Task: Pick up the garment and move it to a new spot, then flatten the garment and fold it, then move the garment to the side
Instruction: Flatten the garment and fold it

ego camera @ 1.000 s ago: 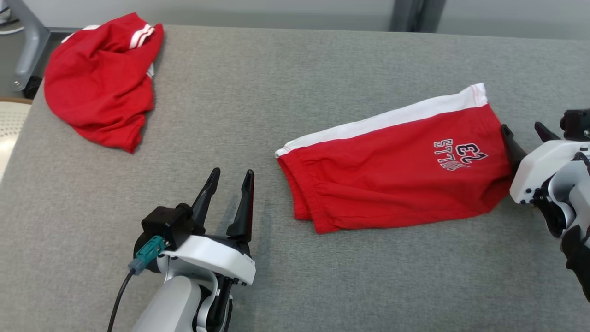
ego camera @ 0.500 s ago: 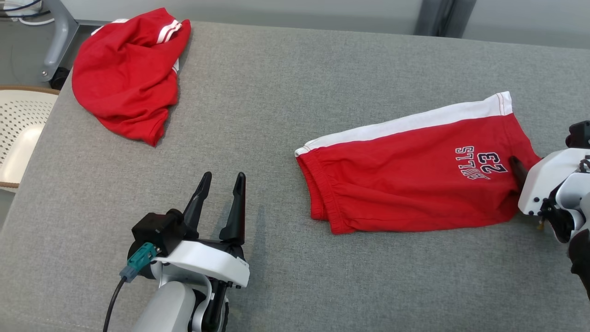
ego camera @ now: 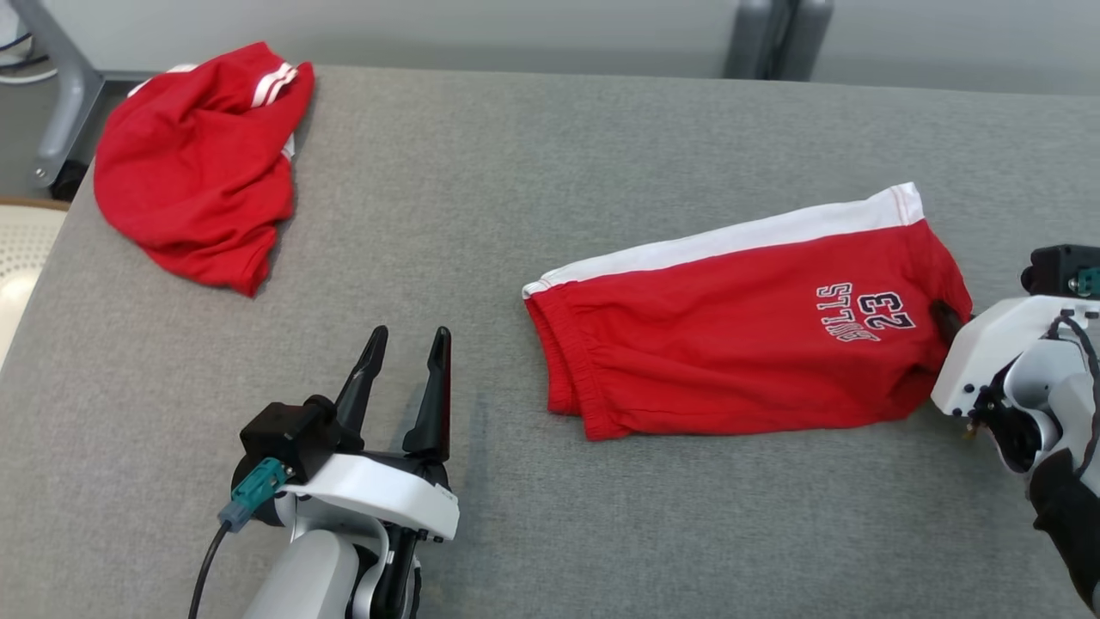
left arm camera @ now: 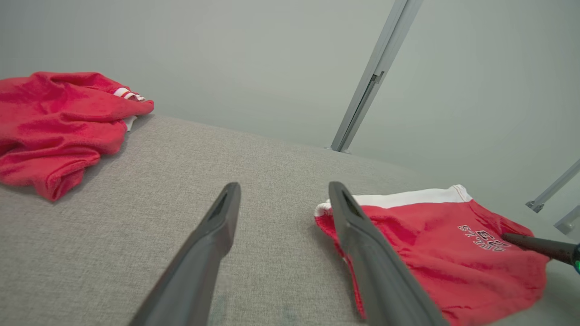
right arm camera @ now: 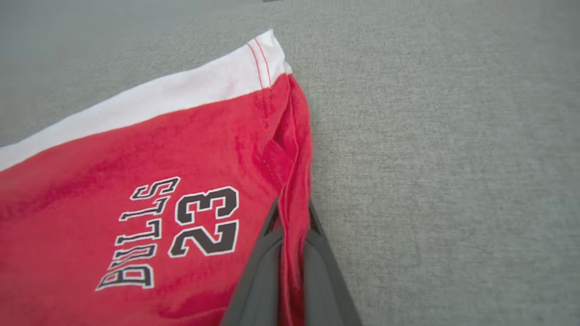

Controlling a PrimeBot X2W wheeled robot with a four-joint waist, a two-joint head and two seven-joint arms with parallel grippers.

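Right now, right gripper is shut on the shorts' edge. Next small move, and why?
Probably a short lift of the right gripper to test the pinch before dragging aside. It clamps only a thin fold at the hem edge of the shorts, which lie folded flat on the grey table; the left gripper hovers open, apart from the cloth, so gives no support.

Grey fabric-covered table (ego camera: 550, 155), fine weave, flat. Two items lie on it. Red shorts (ego camera: 730, 344): folded flat, white band along the far edge, "BULLS 23" printed near the hem end, gathered waist at the opposite end. Well apart from the shorts, out past their waist end and farther back: a crumpled red garment (ego camera: 193, 163) with white stripes, heaped at the table's corner.
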